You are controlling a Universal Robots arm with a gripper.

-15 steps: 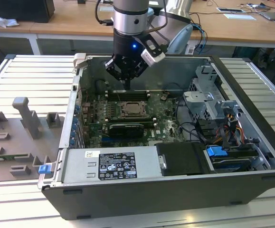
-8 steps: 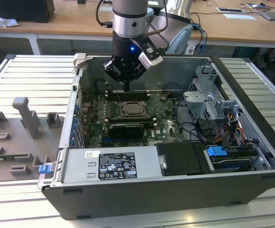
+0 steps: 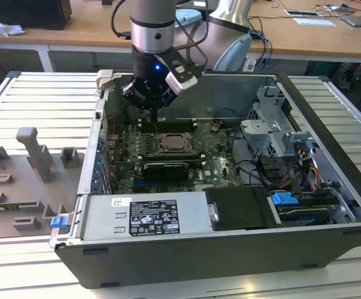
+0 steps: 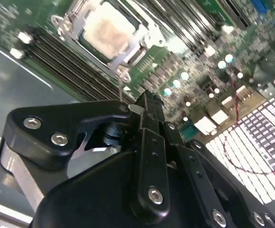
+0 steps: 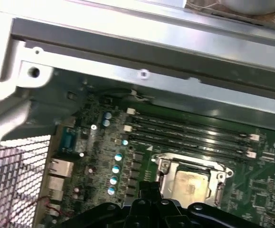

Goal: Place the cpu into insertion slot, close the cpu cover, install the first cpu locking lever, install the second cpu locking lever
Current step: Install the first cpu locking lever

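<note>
The cpu [image 3: 172, 142] lies flat in the insertion slot [image 3: 161, 150] on the green motherboard, its pale metal top [image 4: 106, 33] showing through the window of the cpu cover [image 4: 73, 23]. The silver cover frame [image 5: 163, 166] is down over the chip [image 5: 189, 183]. My gripper [image 3: 153, 115] hangs just above the board, beside the socket's corner toward the case's back wall and the exterior view's left. Its black fingers [image 4: 146, 102] are shut with nothing between them [image 5: 149, 187]. A thin metal wire [image 4: 120, 92] stands up next to the fingertips.
Long memory slots [image 5: 189, 135] run between the socket and the case's back wall [image 3: 230, 93]. A black card [image 3: 163, 168] lies in front of the socket. The power supply [image 3: 146, 215] and drive cage [image 3: 274, 134] fill the case's front and right. A grey fixture [image 3: 30, 162] stands outside it.
</note>
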